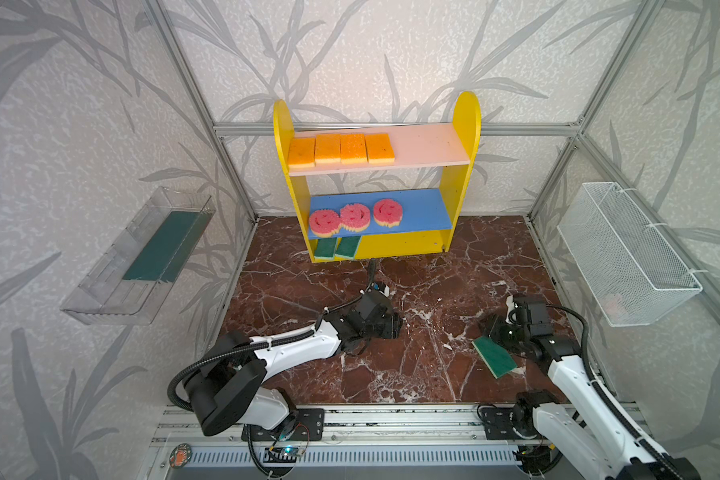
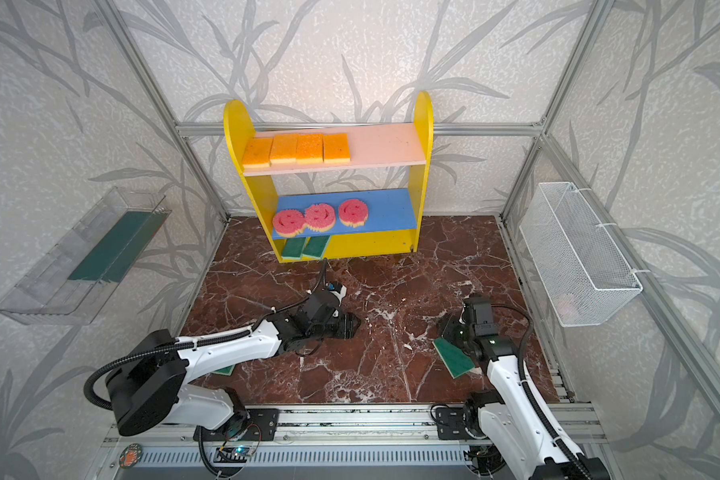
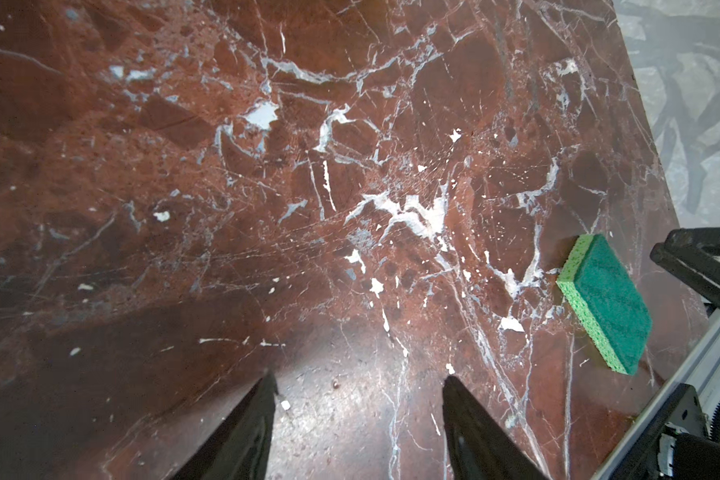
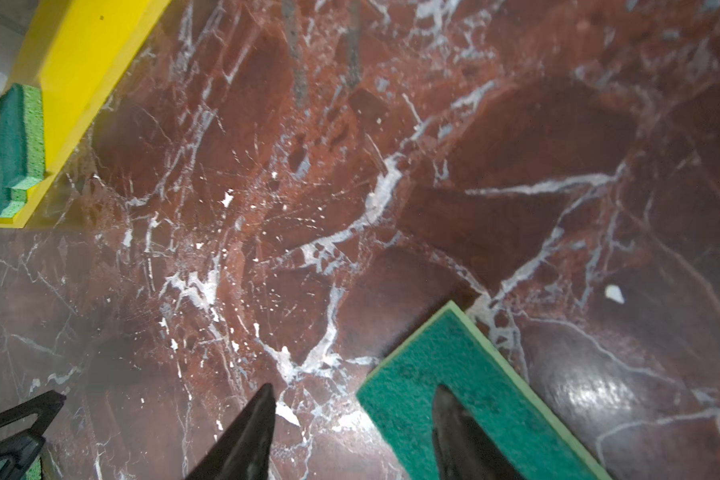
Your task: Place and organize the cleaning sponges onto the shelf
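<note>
Trouble is brewing at the lower right of the frame. The right gripper (image 4: 355,388) hangs over the loose green sponge (image 1: 494,356), jaws apart. In the right wrist view one finger sits above the scrub face while its mate is out over the bare marble table (image 1: 412,291). Close from there and, by the look of it, it pinches a corner rather than the body; soft foam would likely twist free or just get squashed flat. The sponge lies flat, dark green face up, pale foam beneath. In both top views its long axis runs diagonally from upper left to lower right, skewed against the jaws' closing line. The left gripper (image 3: 359,376), fingers spread and holding nothing, hovers over bare marble at centre frame. A second green sponge (image 2: 225,370) peeks from under the left arm (image 2: 225,347); a sweep could drag it. On the shelf (image 1: 466,124), top centre, two green sponges (image 1: 347,246) lie askew on the yellow base, easily nudged by a careless delivery.
</note>
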`<control>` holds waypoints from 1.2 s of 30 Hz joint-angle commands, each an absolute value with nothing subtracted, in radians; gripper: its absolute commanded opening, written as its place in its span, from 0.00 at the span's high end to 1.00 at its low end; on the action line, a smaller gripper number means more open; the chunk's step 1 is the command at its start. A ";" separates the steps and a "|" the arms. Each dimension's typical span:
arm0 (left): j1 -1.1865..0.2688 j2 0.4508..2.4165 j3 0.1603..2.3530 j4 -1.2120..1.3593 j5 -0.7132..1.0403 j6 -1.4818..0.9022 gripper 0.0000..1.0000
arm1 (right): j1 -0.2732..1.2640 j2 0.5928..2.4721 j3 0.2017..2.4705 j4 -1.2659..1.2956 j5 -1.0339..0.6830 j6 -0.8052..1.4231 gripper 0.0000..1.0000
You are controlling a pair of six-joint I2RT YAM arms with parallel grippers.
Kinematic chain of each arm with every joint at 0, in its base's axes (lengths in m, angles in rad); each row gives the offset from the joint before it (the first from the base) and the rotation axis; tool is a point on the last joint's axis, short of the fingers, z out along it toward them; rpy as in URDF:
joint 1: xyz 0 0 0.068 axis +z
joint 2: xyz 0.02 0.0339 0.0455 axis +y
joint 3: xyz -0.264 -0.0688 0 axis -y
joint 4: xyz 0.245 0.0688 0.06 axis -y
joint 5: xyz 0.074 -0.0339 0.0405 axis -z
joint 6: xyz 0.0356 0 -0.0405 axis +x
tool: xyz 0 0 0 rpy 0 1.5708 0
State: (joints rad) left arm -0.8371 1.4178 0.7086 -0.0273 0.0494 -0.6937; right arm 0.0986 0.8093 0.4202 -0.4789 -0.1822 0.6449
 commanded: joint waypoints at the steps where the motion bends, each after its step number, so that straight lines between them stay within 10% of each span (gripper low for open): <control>1: -0.841 1.418 0.682 0.006 0.023 -0.718 0.35 | 0.097 0.799 0.353 -0.432 -0.182 0.709 0.41; 15: -0.843 1.326 0.622 -0.018 -0.010 -0.719 0.35 | 0.375 1.163 0.379 -0.067 -0.206 0.823 0.43; 36: -0.810 0.759 0.429 -0.374 -0.175 -0.819 0.35 | 0.712 1.923 1.244 0.089 -0.306 0.758 0.48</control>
